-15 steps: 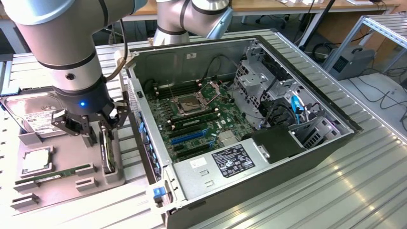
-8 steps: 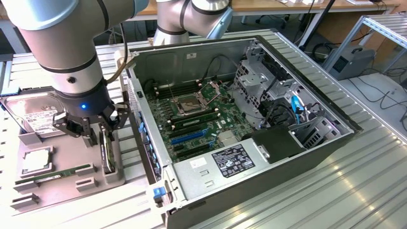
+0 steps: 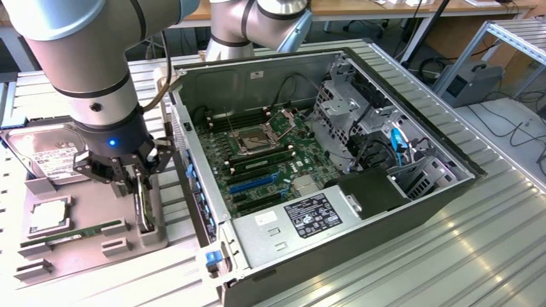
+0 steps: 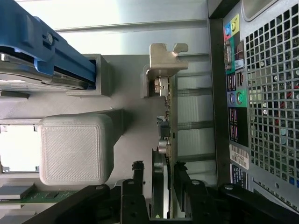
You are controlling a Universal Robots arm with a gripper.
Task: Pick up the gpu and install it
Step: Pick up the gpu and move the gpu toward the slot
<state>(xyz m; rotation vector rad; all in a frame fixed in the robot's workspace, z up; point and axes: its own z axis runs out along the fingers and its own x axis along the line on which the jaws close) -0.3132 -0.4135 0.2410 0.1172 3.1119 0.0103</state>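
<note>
The gpu point(image 3: 146, 206) stands on edge in a slot of the grey holder point(image 3: 153, 235), just outside the open computer case's wall. In the wrist view the gpu point(image 4: 165, 122) shows edge-on, a thin dark board with its silver bracket at the far end. My gripper point(image 3: 140, 187) is lowered over the card, and the gripper point(image 4: 159, 184) is open. One finger point(image 4: 138, 183) is on one side of the board and the other on the opposite side. Narrow gaps still show between the pads and the card.
The open computer case point(image 3: 444, 192) lies at the exterior view's right, motherboard facing up; its rear panel point(image 4: 261, 93) is close beside the card. On the grey fixture plate point(image 3: 85, 259) sit a hard drive point(image 3: 47, 153), a processor point(image 3: 48, 214) and a RAM stick point(image 3: 73, 233).
</note>
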